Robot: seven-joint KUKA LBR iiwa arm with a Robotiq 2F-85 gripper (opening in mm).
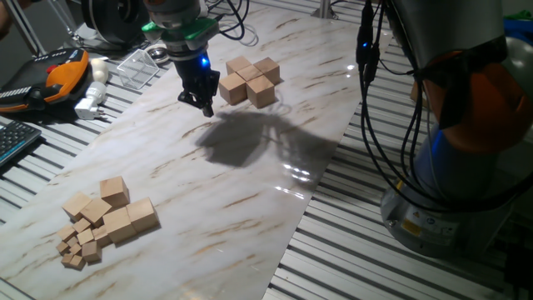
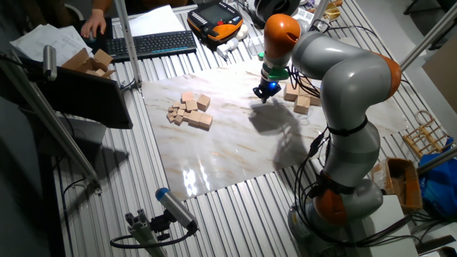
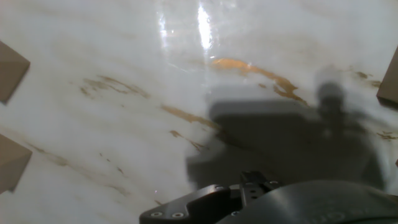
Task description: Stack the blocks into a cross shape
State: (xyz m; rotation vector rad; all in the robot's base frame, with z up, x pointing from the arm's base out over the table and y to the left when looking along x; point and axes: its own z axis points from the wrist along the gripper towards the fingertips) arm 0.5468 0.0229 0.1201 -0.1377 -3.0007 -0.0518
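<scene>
Several tan blocks (image 1: 250, 79) lie flat in a cross pattern at the far side of the marble board (image 1: 250, 183); the other fixed view shows them (image 2: 300, 96) partly behind the arm. More blocks (image 1: 125, 218) sit in a loose pile at the near left, also seen as the pile (image 2: 190, 111). My gripper (image 1: 202, 104) hovers just left of the cross, pointing down at bare board, and is shut with nothing in it (image 2: 265, 93). The hand view shows only marble, block corners (image 3: 9, 68) at the left edge and one (image 3: 388, 81) at the right.
Tiny wooden cubes (image 1: 77, 248) lie against the near pile. An orange pendant (image 1: 58, 75), a clear plastic box (image 1: 137, 65) and a keyboard (image 1: 12, 142) sit off the board's left. The robot base (image 1: 466, 167) and cables (image 1: 375, 100) stand to the right.
</scene>
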